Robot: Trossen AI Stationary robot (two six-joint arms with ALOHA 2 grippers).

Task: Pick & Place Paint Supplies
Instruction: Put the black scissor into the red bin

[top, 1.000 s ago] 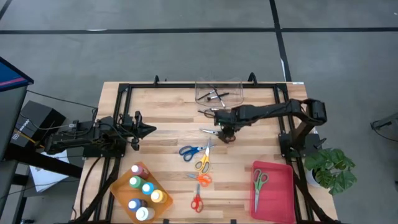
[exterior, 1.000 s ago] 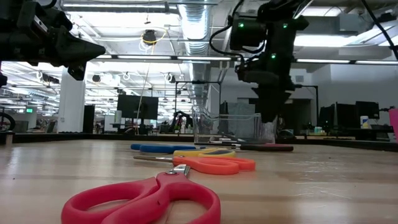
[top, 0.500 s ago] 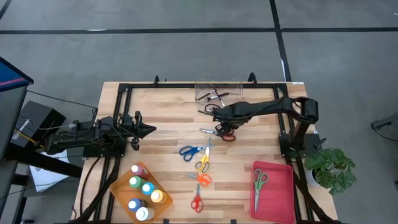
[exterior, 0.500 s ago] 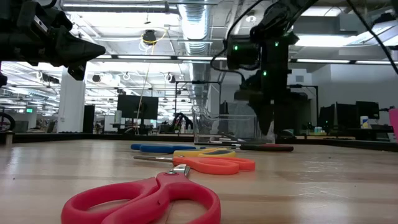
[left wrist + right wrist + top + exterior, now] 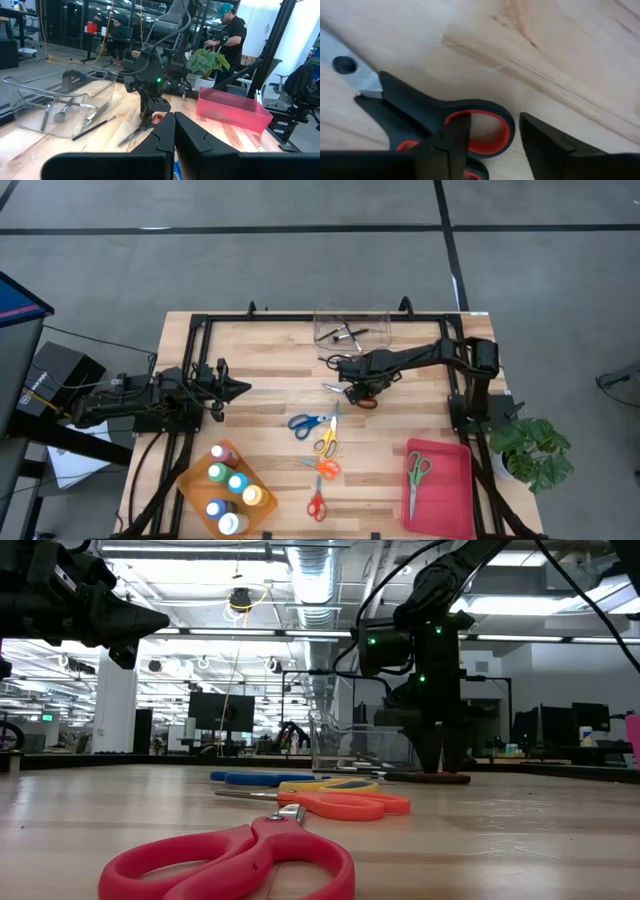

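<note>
Right wrist view: right gripper [image 5: 490, 142] parted, astride one handle loop of black, red-lined steel scissors [image 5: 427, 117] flat on the table's far middle.
Light, rigid, probably slick plastic; best pinched across that loop's rim.

Red scissors [image 5: 240, 860] nearest, orange scissors [image 5: 335, 804] behind; right pincer [image 5: 432, 762] lowered near table.

scissors [image 5: 318, 443] mid-table in a cluster | bottles [image 5: 229, 485] in tray [image 5: 190, 480] front-left | bin [image 5: 455, 490] front-right | clear container [image 5: 350, 327] at back
</note>
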